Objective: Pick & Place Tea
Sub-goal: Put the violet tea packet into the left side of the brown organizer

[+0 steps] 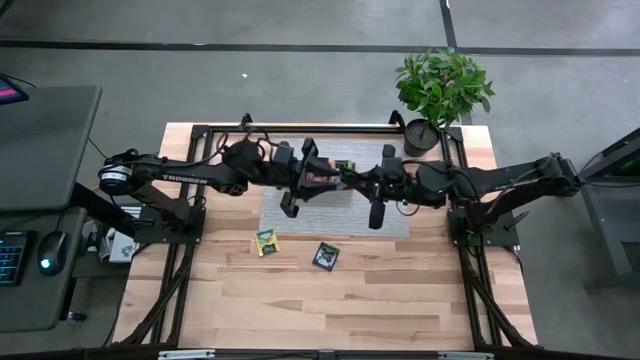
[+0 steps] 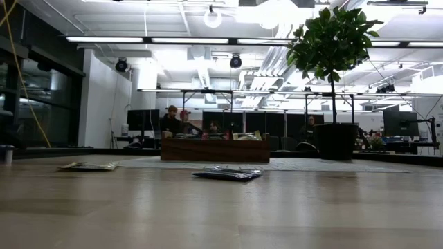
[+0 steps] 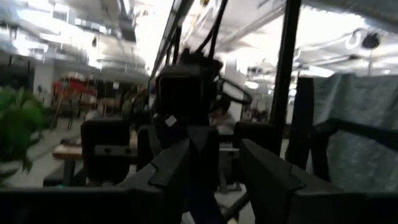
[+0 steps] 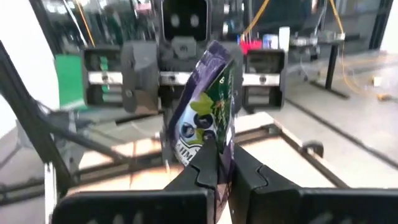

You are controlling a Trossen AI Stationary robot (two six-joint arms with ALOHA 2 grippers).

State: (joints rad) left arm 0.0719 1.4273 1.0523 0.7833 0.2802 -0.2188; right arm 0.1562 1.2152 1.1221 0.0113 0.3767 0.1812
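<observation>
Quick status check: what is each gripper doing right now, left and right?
Left gripper: fingers apart, nothing seen between them.
Right gripper: shut on a dark purple flat tea-bag packet, held up facing the left arm.

Flat dark purple tea packet [image 4: 208, 112] printed with green leaves, dark berries and a white label patch. Flat yellow-green tea packet [image 1: 266, 241]; flat black tea packet [image 1: 325, 256] with pale label. Light striped wooden tabletop [image 1: 330, 300]; grey mat [image 1: 400, 223]; brown wooden tray [image 2: 214, 150]; green-leaved plant in black pot [image 1: 440, 90].

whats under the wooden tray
The wooden tray sits on a grey mat. In the high view both arms partly cover the tray, so only some of its contents can be seen.
</observation>
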